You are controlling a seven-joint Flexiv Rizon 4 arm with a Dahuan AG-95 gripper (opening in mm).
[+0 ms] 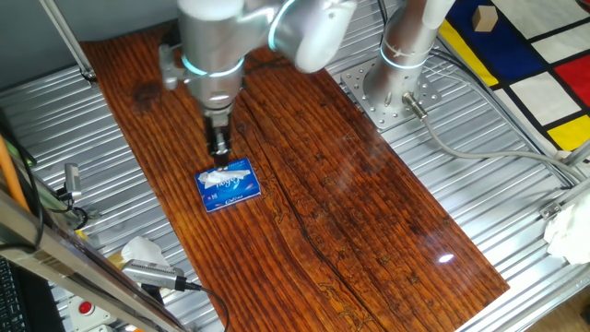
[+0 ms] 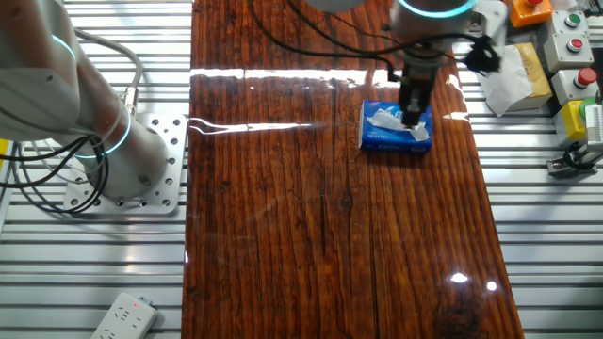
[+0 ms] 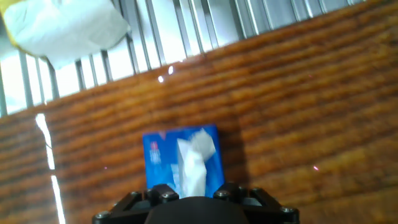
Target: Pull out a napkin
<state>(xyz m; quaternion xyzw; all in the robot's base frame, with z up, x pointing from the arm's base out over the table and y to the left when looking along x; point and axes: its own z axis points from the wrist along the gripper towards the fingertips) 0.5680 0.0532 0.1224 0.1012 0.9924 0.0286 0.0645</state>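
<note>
Gripper (image 3: 193,198) seen nearest in hand view — fingers half open above the napkin (image 3: 193,163), which sticks up from the blue pack (image 3: 183,160) on the wooden table (image 3: 298,124).

The napkin (image 3: 191,163) sticks up from the tissue pack (image 3: 159,160), which lies on the wooden board (image 3: 298,112).

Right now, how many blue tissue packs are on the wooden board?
1. The blue tissue pack lies directly under the gripper, with the napkin sticking up from its top. Both fixed views show no other.
</note>
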